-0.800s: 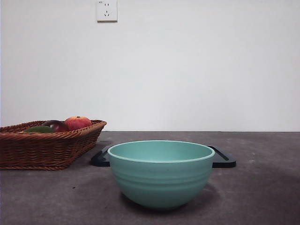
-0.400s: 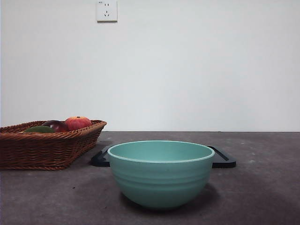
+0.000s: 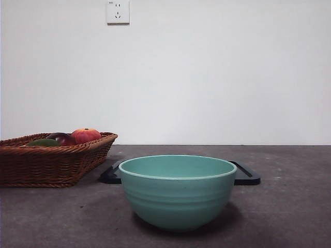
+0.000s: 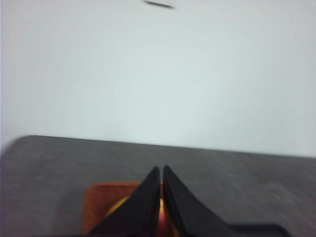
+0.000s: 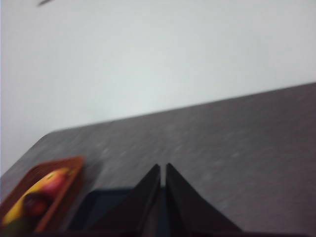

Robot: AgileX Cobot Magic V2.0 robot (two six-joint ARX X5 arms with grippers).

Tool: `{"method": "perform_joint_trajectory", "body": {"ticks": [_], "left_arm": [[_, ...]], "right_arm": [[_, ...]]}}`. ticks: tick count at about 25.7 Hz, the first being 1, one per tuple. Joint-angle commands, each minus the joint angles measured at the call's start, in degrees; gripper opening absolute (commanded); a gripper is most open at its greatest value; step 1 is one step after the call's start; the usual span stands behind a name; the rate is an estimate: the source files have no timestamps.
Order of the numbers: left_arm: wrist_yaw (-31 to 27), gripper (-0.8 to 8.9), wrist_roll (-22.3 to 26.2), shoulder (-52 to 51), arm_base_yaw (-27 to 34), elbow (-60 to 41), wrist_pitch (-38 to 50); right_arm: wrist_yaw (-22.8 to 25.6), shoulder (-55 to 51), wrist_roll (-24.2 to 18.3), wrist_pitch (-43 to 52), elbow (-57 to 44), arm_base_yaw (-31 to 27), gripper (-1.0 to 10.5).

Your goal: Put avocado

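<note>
The avocado [image 3: 44, 142] shows as a dull green hump in the wicker basket [image 3: 51, 165] at the left of the front view, mostly hidden by the rim. Beside it lie a dark maroon fruit [image 3: 62, 138] and a red-orange fruit [image 3: 86, 135]. My left gripper [image 4: 161, 170] is shut with nothing in it and hangs high over the basket [image 4: 98, 200]. My right gripper [image 5: 163, 169] is also shut and empty, well above the table, with the basket [image 5: 69, 173] off to one side. Neither gripper shows in the front view.
A teal bowl [image 3: 177, 191] stands in the middle of the table, near the front. Behind it lies a flat black tray [image 3: 247, 176], which is also in the right wrist view as a dark tray [image 5: 101, 207]. A white wall stands behind the table.
</note>
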Motion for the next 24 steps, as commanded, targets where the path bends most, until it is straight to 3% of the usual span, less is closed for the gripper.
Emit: {"method": "perform_joint_trajectory", "body": {"ticks": [1,5,13,18,24], "left_arm": [[3.8,0.09,0.0,3.5,-0.7,4.8,-4.2],[7.4,0.09,0.2,7.1,-1.6,9.5,-9.2],[13.7,0.09,0.3,8.1,-5.0,11.1,-13.5],[14.4,0.09,0.5,8.0,-8.1,11.1,-16.5],[14.4,0.11,0.4,7.9,-9.2,11.1,-16.9]], "right_arm": [[-4.5,4.0,0.2,-2.4,3.8,0.2,0.1],[-9.0,8.7,-3.2,-5.8,8.2,2.0,0.1],[-13.4,13.5,-10.8,-15.4,12.5,9.5,0.1],[-13.4,13.3,-13.6,-18.4,12.5,12.5,0.1],[-13.4,13.2,-14.0,-18.5,12.5,12.7,0.1]]}}
